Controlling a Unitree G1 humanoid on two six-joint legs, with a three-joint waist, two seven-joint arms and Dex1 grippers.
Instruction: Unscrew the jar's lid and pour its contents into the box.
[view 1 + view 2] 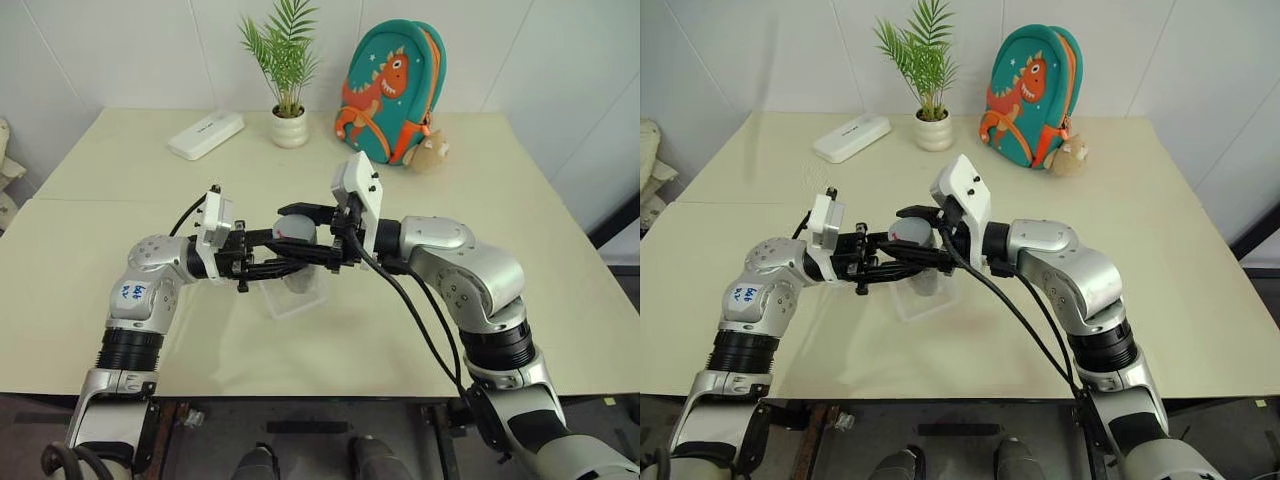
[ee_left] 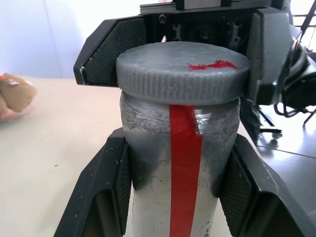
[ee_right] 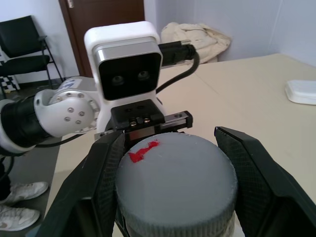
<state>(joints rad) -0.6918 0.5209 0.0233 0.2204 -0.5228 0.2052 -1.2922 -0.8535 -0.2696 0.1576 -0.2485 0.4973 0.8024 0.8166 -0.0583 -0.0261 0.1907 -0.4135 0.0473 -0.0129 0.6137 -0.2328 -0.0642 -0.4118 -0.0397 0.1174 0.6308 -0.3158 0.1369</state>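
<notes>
The jar, clear and scuffed with a red stripe down its side, is held above the table's middle. My left gripper is shut on its body, one finger on each side. The grey lid, marked with a red smear, sits on the jar's top. My right gripper comes from the opposite side and is shut on the lid's rim. The clear box lies on the table just under the jar. The contents are hidden inside the jar.
At the table's far side stand a white plant pot, a flat white case, a teal dinosaur backpack and a small plush toy. The cream table is bare around the box.
</notes>
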